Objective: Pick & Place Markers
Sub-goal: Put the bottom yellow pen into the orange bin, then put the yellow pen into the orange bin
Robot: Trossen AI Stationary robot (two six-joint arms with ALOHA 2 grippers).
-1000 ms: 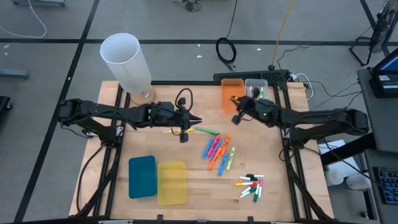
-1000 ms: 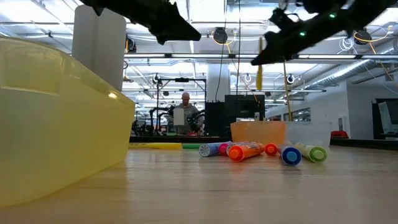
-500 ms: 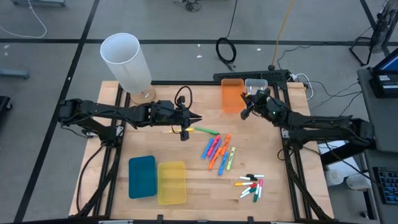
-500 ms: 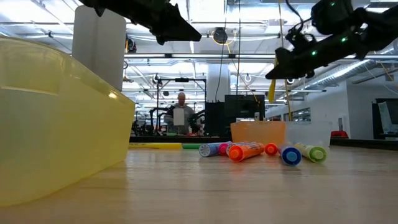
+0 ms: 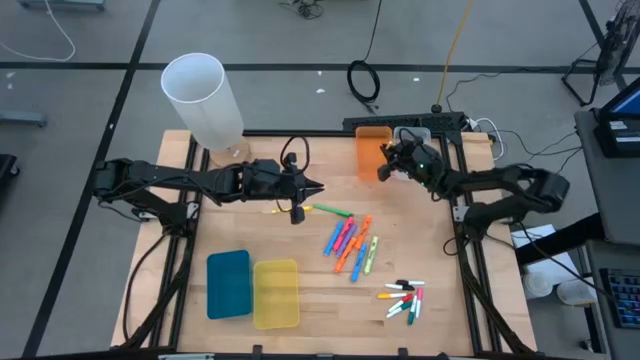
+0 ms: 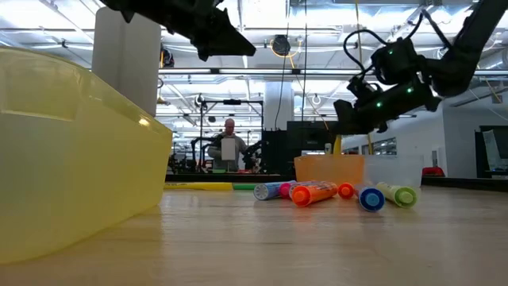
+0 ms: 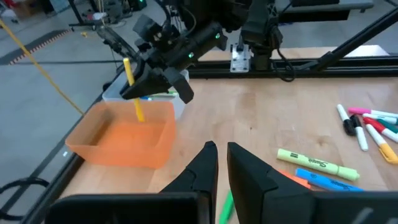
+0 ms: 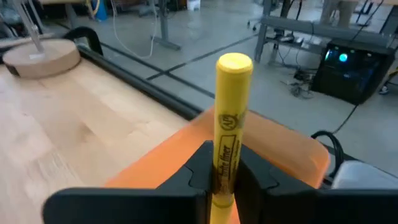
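My right gripper (image 5: 382, 171) is shut on a yellow marker (image 7: 132, 87), which it keeps upright over the orange bin (image 5: 372, 148) at the table's far side. Over the table's middle my left gripper (image 5: 318, 188) hovers slightly open, with nothing in it. Below and to its right a green marker (image 5: 328, 211) lies flat on the wood. Several coloured markers (image 5: 350, 243) lie in a loose cluster mid-table. Several thin white ones (image 5: 403, 300) lie near the front right. My right gripper pinches the yellow marker's barrel (image 8: 226, 155) between its two fingers (image 8: 200, 169), about midway along its length. The fingers come nearly level from the table's right side and lie across the marker. It stands upright, lifted clear, its lower end (image 7: 140, 116) at the orange bin's opening.
A clear bin (image 5: 412, 135) stands right of the orange one. A blue bin (image 5: 229, 283) and a yellow bin (image 5: 276, 293) lie at the front left. A tall white cylinder (image 5: 205, 100) stands at the far left corner. A person (image 6: 229, 147) sits in the room beyond.
My right gripper has swung toward the table's far edge and sunk toward the orange bin. It has carried the yellow marker down with it, still upright and clear of the table.
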